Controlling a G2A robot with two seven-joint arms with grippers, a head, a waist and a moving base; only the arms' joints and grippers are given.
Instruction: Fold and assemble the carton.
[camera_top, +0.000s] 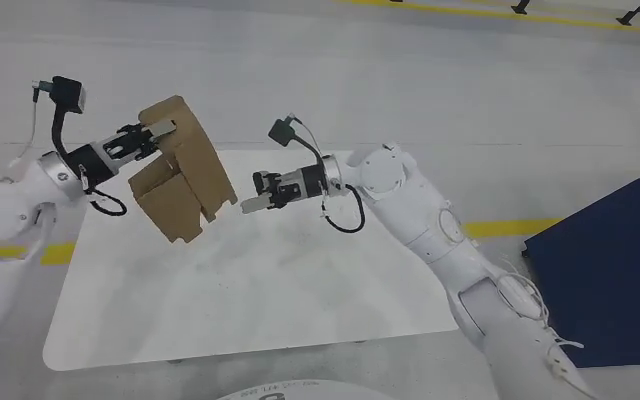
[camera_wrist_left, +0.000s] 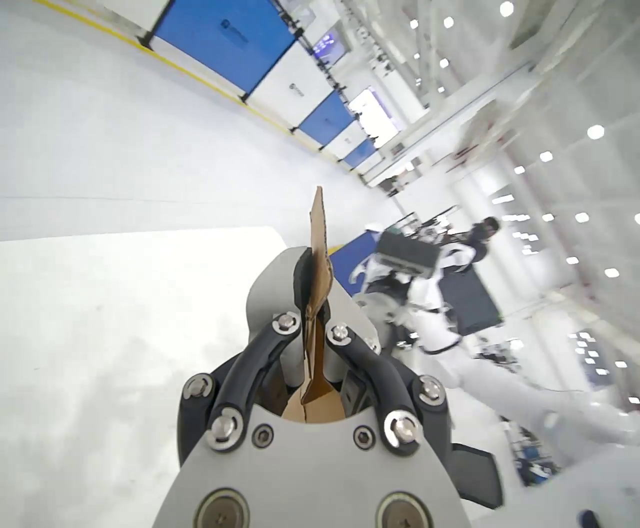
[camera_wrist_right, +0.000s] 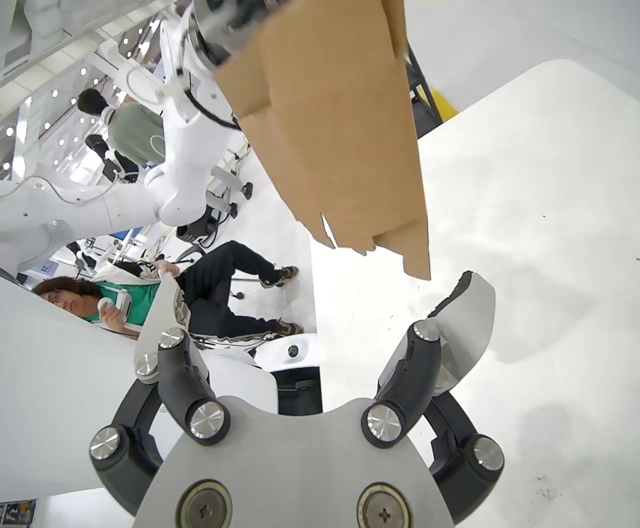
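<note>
White table (camera_top: 250, 295); blue panel (camera_top: 600, 265); yellow floor line (camera_top: 505, 228).

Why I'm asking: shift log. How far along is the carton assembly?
Done: the carton is off the table, held in the left gripper, fingers shut on a panel. In hand: the open right gripper sits beside its lower edge, apart from it. Left: its flaps hang loose, so folding and closing remain.

- We see bright, even light over the white table (camera_top: 250, 300), with only faint, soft shadows on it
- In the left wrist view the ceiling lamps (camera_wrist_left: 595, 131) glow as white spots and wash out the hall
- The carton (camera_wrist_right: 340, 125) is evenly lit; a pale grey shadow lies on the table nearby
- Both wrist views bend straight lines near their edges
</note>
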